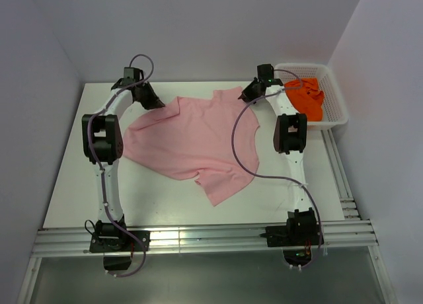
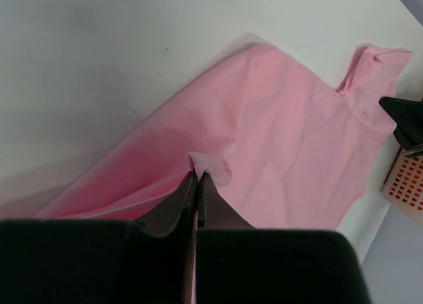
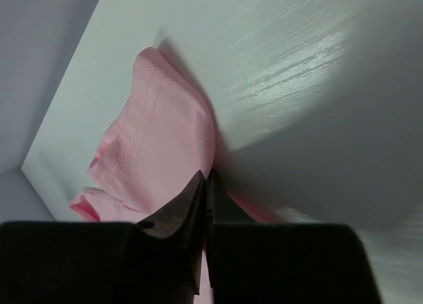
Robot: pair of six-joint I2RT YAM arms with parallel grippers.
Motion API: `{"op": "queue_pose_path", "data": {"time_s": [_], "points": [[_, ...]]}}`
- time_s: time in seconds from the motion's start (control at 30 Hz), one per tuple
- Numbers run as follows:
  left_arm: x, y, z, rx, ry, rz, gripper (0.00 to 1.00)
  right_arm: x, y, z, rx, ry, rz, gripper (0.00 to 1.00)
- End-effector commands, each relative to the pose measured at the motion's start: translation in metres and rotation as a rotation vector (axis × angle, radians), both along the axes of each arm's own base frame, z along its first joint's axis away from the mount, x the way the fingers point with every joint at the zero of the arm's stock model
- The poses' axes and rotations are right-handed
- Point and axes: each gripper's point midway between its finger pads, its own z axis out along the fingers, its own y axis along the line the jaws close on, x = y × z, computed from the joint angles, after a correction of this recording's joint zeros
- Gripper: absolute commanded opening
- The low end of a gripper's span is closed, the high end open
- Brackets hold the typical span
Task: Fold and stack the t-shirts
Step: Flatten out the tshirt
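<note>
open table [image 1: 73, 185] left and near of pink t-shirt [image 1: 198, 145]; white basket [image 1: 336, 99] at far right corner

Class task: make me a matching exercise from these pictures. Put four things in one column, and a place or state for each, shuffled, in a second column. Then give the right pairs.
Column A
1. pink t-shirt
2. orange t-shirt
3. white basket
4. left gripper

Column B
a. stands at the far right corner of the table
b. fingers shut on the edge of the pink t-shirt
c. lies spread out on the table
d. lies crumpled inside the white basket

Pairs: 1-c; 2-d; 3-a; 4-b
</note>
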Motion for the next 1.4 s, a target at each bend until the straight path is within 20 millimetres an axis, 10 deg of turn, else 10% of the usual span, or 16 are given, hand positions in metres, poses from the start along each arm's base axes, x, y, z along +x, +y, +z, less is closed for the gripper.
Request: {"op": "queue_pose_path", "data": {"time_s": [0.0, 0.23, 0.4, 0.7, 0.9, 0.97, 1.1, 1.23, 1.37], "points": [[0.002, 0.007, 0.020, 0.025, -0.049, 0.008, 0.00, -0.003, -0.005, -0.008, -0.002, 0.025, -0.009, 0.00], [0.013, 0.017, 0.036, 0.091, -0.117, 0.023, 0.00, -0.004, -0.013, 0.015, -0.035, -0.018, 0.001, 0.00], [0.021, 0.016, 0.048, 0.086, -0.148, 0.028, 0.00, 0.000, -0.019, 0.078, -0.047, -0.136, 0.026, 0.00], [0.028, 0.028, 0.131, 0.014, -0.292, 0.096, 0.00, -0.021, -0.015, 0.208, -0.023, -0.331, 0.076, 0.00], [-0.015, 0.035, 0.218, -0.047, -0.429, 0.188, 0.00, -0.083, -0.012, 0.280, -0.085, -0.402, 0.148, 0.00], [-0.033, 0.039, 0.218, -0.045, -0.403, 0.220, 0.00, -0.117, -0.014, 0.295, -0.122, -0.395, 0.164, 0.00], [-0.097, 0.049, 0.250, -0.013, -0.383, 0.274, 0.00, -0.187, -0.030, 0.290, -0.187, -0.315, 0.147, 0.00], [-0.160, 0.061, 0.238, 0.024, -0.330, 0.332, 0.00, -0.253, -0.043, 0.302, -0.227, -0.330, 0.132, 0.00], [-0.182, 0.067, 0.236, 0.024, -0.318, 0.374, 0.00, -0.288, -0.053, 0.309, -0.247, -0.345, 0.091, 0.00]]}}
